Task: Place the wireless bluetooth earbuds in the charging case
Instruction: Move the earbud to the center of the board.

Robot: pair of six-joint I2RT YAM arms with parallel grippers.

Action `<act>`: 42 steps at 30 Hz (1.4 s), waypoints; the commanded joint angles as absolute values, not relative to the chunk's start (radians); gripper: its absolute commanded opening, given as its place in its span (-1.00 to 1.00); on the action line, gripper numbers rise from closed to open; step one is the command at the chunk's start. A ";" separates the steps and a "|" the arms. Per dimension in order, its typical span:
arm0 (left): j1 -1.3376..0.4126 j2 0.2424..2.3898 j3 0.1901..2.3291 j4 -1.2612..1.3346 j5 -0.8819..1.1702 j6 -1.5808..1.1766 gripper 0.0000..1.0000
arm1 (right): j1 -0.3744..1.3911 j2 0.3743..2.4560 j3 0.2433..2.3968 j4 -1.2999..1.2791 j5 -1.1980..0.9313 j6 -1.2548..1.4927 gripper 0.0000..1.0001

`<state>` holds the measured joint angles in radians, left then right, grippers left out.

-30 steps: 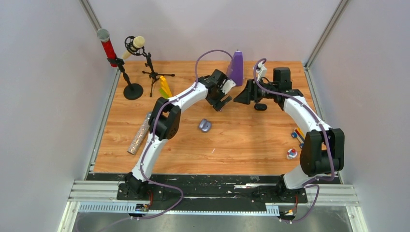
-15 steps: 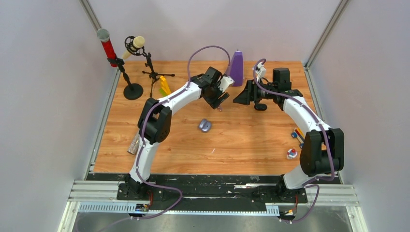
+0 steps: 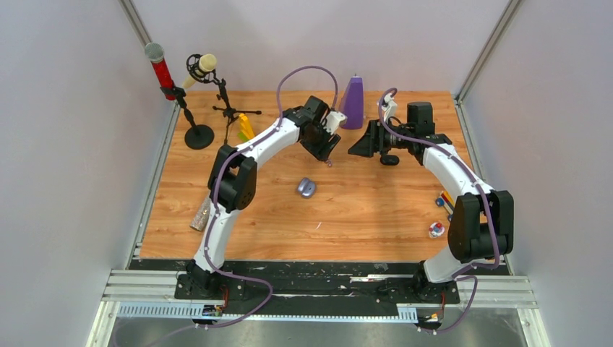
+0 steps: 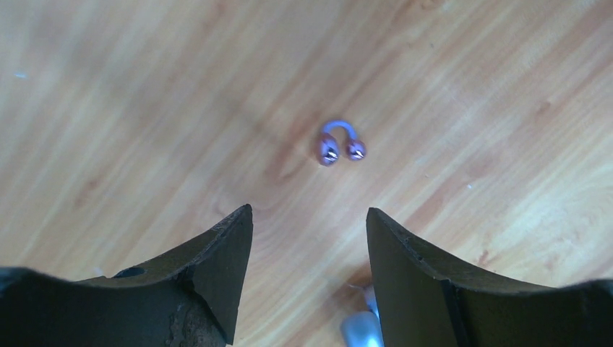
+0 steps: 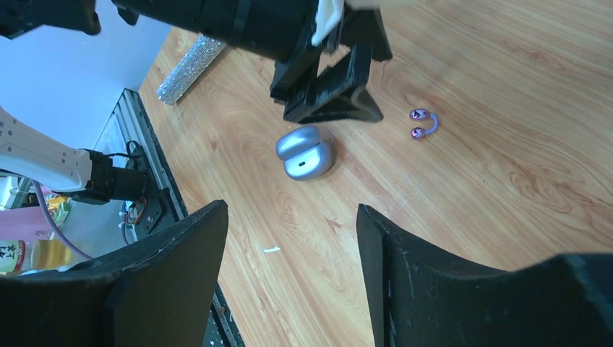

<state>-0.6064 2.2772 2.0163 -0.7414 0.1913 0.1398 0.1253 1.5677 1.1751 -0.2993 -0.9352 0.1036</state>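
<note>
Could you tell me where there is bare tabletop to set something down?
Widest bare wood: front edge, between the lilac case and the small toys at right. Another sits between the microphone stand base and the glitter tube. Crowded: far centre, around the left gripper, right gripper, purple earbuds and purple cone.

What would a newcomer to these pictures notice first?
The pale purple earbuds, two buds joined by an arc, lie on the wooden table ahead of the open left pincer. The open case sits apart, toward the near edge. A purple cone stands at the far edge.
</note>
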 commanded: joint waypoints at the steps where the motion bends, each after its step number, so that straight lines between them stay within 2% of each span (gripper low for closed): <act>1: -0.633 2.273 1.979 -0.778 0.271 0.127 0.34 | 0.120 1.563 1.175 -0.272 -0.959 0.105 0.33; 3: -0.638 2.276 1.975 -0.770 0.282 0.120 0.33 | 0.120 1.557 1.175 -0.272 -0.957 0.104 0.33; 5: -0.641 2.294 1.989 -0.768 0.293 0.108 0.21 | 0.118 1.545 1.176 -0.272 -0.955 0.102 0.33; 12: -0.653 2.387 2.055 -0.798 0.256 0.073 -0.33 | 0.090 1.471 1.171 -0.271 -0.949 0.091 0.33; 22: -0.653 2.446 2.130 -0.796 0.111 0.071 -0.38 | 0.075 1.439 1.163 -0.265 -0.954 0.089 0.34; 34: -0.653 2.524 2.260 -0.800 0.063 0.072 -0.38 | 0.074 1.453 1.161 -0.264 -0.964 0.096 0.34; 39: -0.652 2.509 2.254 -0.785 0.061 0.104 -0.37 | 0.072 1.491 1.158 -0.262 -0.993 0.125 0.34; 42: -0.651 2.459 2.177 -0.725 0.092 0.131 -0.35 | 0.070 1.517 1.160 -0.258 -1.011 0.144 0.33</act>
